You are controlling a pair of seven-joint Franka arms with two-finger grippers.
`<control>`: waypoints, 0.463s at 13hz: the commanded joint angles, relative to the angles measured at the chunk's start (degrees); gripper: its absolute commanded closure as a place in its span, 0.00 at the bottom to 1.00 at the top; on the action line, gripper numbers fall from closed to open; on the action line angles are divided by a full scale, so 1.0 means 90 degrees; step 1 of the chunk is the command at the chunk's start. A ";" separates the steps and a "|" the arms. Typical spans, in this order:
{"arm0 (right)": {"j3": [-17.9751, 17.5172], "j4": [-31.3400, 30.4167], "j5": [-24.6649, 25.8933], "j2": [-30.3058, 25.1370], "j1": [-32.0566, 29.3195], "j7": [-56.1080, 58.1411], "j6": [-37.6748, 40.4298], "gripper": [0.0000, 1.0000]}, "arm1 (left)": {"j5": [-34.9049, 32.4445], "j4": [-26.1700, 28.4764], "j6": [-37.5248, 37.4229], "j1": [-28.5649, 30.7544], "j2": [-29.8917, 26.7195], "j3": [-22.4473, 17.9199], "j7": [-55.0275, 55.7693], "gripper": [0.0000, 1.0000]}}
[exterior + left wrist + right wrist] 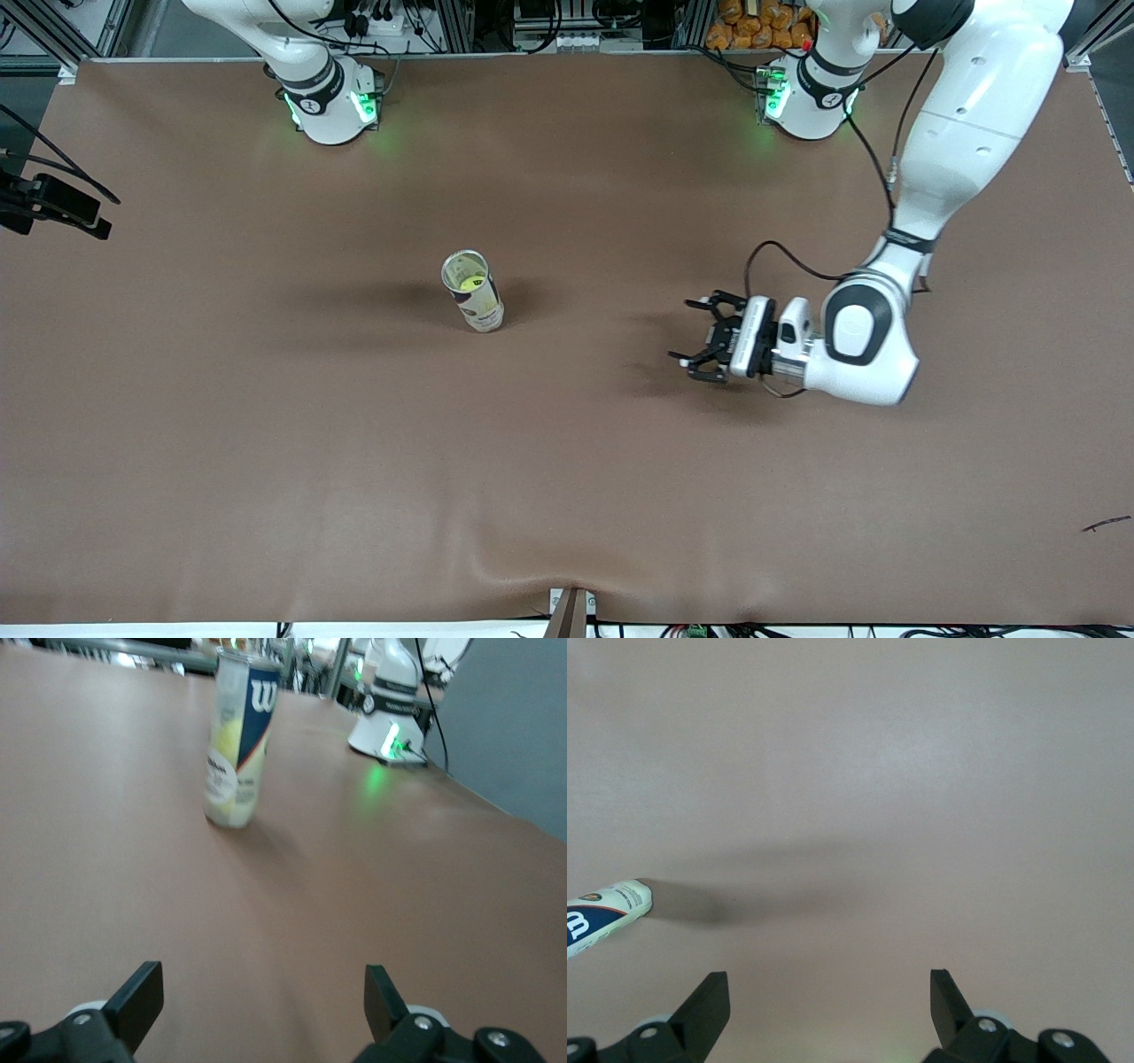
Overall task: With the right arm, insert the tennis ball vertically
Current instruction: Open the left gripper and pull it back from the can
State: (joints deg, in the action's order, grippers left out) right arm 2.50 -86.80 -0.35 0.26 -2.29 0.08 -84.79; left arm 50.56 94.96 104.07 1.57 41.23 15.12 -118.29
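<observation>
Now, near to far
My left gripper (pixel 700 341): spread, empty, low over bare table (pixel 266 461) toward the left arm's end.
Ball can (pixel 473 291): upright mid-table, tennis ball (pixel 467 283) already inside.
My right gripper (pixel 828 1010): spread, empty, high above the table.
Risk: a careless sweep could topple the can.

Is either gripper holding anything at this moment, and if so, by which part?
Nothing is held. The left gripper hangs open over bare table; the right gripper is open too. The ball can stands untouched.
</observation>
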 commanded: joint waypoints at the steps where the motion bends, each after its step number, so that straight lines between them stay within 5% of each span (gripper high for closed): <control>1: -0.0023 0.0006 -0.0010 -0.0019 0.0011 -0.0058 0.0046 0.00 | -0.0538 -0.0286 -0.0652 -0.0057 -0.0157 -0.0516 0.0602 0.00; 6: -0.0014 0.0006 0.0009 -0.0038 -0.0018 -0.0086 0.0123 0.00 | -0.2168 -0.1145 -0.1569 -0.0086 -0.0527 -0.1113 0.2757 0.00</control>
State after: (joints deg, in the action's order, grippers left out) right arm 2.47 -86.80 -0.35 0.26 -2.29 0.08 -84.54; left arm 35.11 86.90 94.19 1.55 38.98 6.94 -101.06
